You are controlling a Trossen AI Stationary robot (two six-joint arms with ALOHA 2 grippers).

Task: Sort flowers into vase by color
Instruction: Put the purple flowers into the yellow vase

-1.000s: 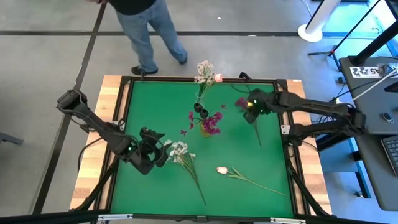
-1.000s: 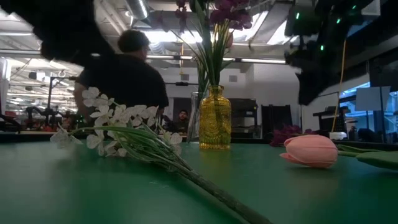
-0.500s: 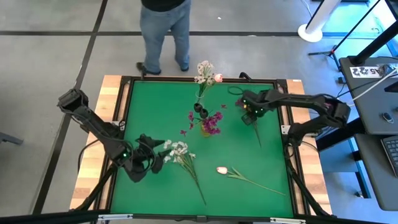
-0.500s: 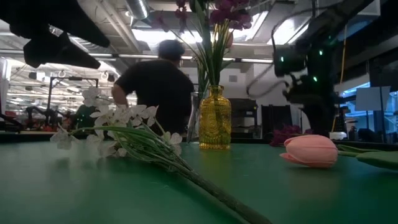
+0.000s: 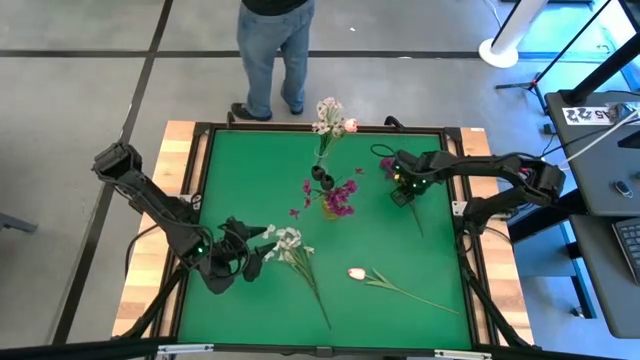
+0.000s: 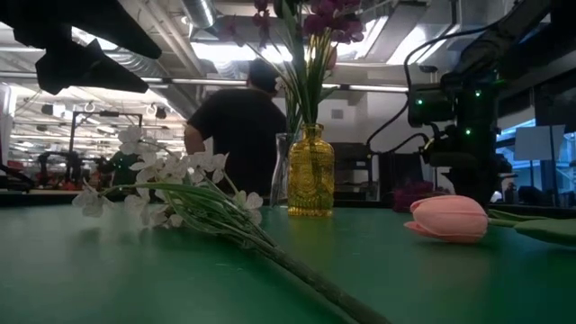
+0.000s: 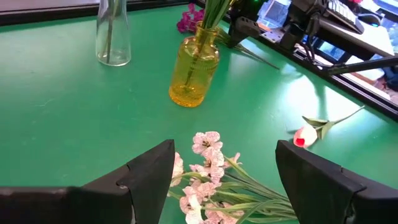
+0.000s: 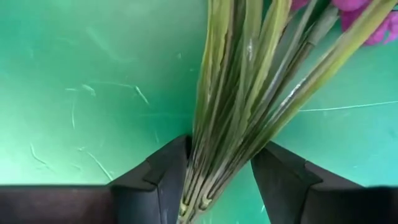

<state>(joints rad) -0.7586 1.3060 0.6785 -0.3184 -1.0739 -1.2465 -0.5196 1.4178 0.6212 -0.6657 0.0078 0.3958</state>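
Your right wrist view settles what the overhead cannot: the right gripper (image 8: pixel 214 180) has its two fingers (image 8: pixel 165 177) open on either side of a bundle of green stems (image 8: pixel 249 93), with magenta blossom at the picture's corner. From above you only see that gripper (image 5: pixel 403 190) low over the magenta flower (image 5: pixel 388 164) near the right edge of the green table (image 5: pixel 250 160), its stem running back toward the near edge.

Your left wrist view shows the left gripper (image 7: pixel 224 180) with fingers spread wide and nothing between them, hovering just short of the white spray (image 7: pixel 208 180). From above, that spray (image 5: pixel 290 243) lies just beside the left gripper (image 5: pixel 252 254), toward the near-left part of the table.

The pink tulip (image 5: pixel 358 273) lies toward the near edge, right of centre.

The low and left wrist views show the amber glass vase (image 6: pixel 311 171) clearly; it stands at mid-table and holds magenta flowers (image 6: pixel 324 18). The clear glass vase (image 7: pixel 113 34) stands beyond it, toward the far edge; from above, white and pink blooms (image 5: pixel 330 115) rise from it.

A person (image 5: pixel 272 50) stands beyond the far edge.
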